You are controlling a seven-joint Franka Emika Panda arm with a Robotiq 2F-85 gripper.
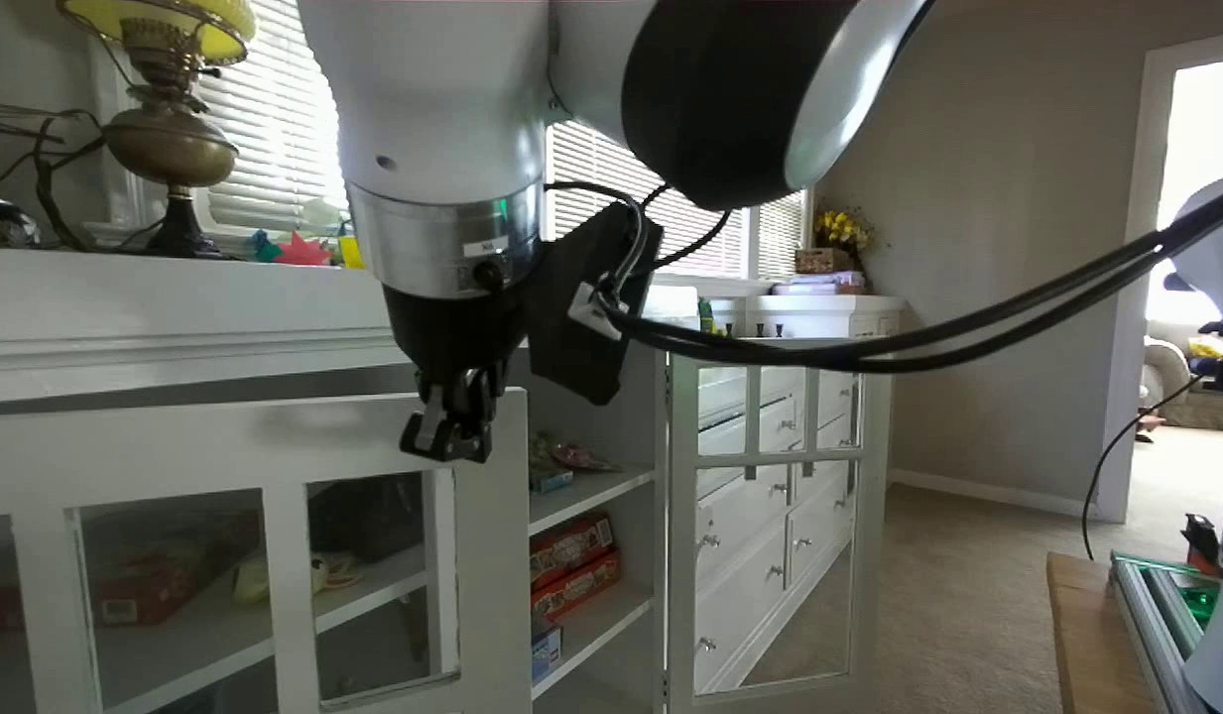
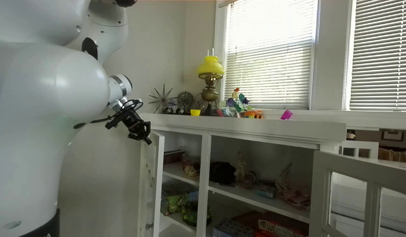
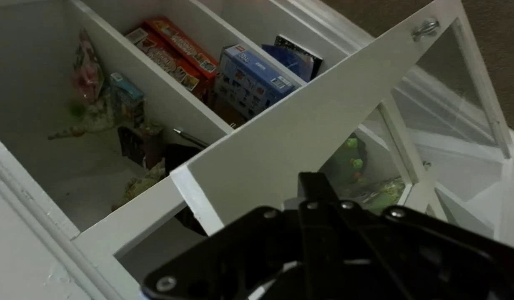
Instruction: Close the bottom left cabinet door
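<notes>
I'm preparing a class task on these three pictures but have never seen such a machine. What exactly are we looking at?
The white machine is a robot arm ending in a black gripper. Two pictures are taken from outside the robot; the third from its wrist, looking into a cabinet. The bottom left cabinet door, glass-paned, stands open; closing it is the task. On top of the cabinet stand a lamp and a small yellow container; red boxes lie inside. The gripper looks closed, apparently holding nothing; whether it touches the door I can't tell.
</notes>
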